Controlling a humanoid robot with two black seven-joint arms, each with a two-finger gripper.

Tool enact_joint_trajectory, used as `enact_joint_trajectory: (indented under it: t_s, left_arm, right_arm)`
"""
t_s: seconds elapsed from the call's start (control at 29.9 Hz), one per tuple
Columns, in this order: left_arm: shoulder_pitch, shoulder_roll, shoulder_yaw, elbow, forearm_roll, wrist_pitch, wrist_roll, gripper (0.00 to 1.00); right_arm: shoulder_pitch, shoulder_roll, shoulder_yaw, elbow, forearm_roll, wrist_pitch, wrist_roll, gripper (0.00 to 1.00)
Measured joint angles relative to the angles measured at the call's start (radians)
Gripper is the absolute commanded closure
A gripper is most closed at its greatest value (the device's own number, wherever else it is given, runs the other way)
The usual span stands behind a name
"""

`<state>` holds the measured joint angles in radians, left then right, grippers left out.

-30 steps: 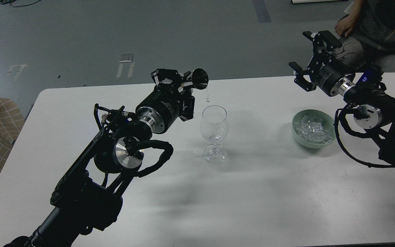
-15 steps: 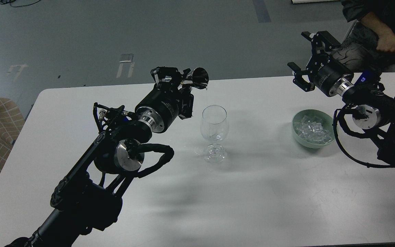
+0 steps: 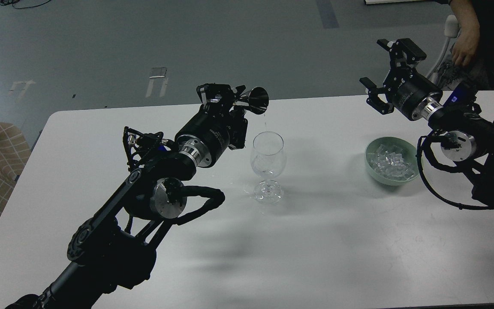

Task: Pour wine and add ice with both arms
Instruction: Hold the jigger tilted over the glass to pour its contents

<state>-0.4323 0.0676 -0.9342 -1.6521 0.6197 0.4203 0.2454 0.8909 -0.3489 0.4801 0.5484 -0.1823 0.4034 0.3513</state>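
Clear wine [image 3: 265, 124] dripping thinly from small dark metal cup [image 3: 259, 100], tilted in closed left gripper [image 3: 225, 96], above fragile, top-heavy stemmed wine glass [image 3: 267, 159]. Slippery glassy ice cubes [image 3: 391, 162] waiting in pale green bowl [image 3: 373, 169], best pinched singly. Right gripper [image 3: 386, 71] spread wide, empty.

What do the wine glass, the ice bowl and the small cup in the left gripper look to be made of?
Wine glass: clear glass, or possibly clear plastic; the table shows through its bowl and foot. Bowl: pale green and matte, likely ceramic or plastic, holding glassy ice cubes. Cup in the left gripper: dark with a glossy, mirror-like inside, probably polished metal; too small to be certain.
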Motion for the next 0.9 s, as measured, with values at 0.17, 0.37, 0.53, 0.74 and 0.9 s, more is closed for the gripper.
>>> enact_joint_trajectory:
  t_s: [0.17, 0.37, 0.53, 0.74, 0.9]
  left_arm:
    - [0.0, 0.001, 0.001, 0.0, 0.023, -0.001, -0.007, 0.92]
    - [0.0, 0.002, 0.019, 0.0, 0.054, -0.007, -0.019, 0.92]
    - [-0.001, 0.002, 0.027, 0.0, 0.078, -0.012, -0.023, 0.92]
    - [-0.003, 0.004, 0.031, 0.0, 0.11, -0.02, -0.033, 0.92]
    - [0.004, 0.01, 0.031, 0.0, 0.143, -0.033, -0.037, 0.92]
  right_arm:
    - [-0.001, 0.0, 0.0, -0.001, 0.0, 0.0, 0.0, 0.0]
    - [-0.001, 0.0, 0.0, -0.001, 0.0, 0.0, 0.0, 0.0]
    - [-0.001, 0.001, 0.0, -0.001, 0.0, 0.0, 0.0, 0.0]
    - [-0.001, 0.001, 0.0, -0.001, 0.0, 0.0, 0.0, 0.0]
    - [-0.001, 0.001, 0.0, -0.001, 0.0, 0.0, 0.0, 0.0]
